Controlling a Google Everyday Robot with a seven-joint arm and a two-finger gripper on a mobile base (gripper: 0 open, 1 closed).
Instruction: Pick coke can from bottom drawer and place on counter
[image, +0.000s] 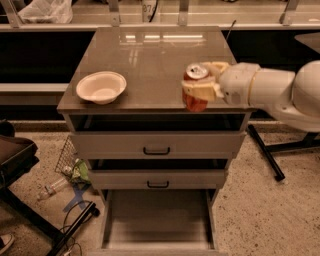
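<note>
My gripper (201, 86) is shut on the coke can (194, 102), a red-orange can with a silver top. It holds the can upright over the front right part of the counter (150, 60), near the front edge. The arm comes in from the right. I cannot tell whether the can's base touches the slab. The bottom drawer (157, 220) is pulled open below, its flat grey floor bare. The two upper drawers with black handles are nearly shut.
A cream bowl (101, 87) sits on the counter's front left. On the floor to the left lie a wire basket (66, 154), a clear plastic bottle (50, 189) and cables. A black stand leg (265, 152) crosses the floor at the right.
</note>
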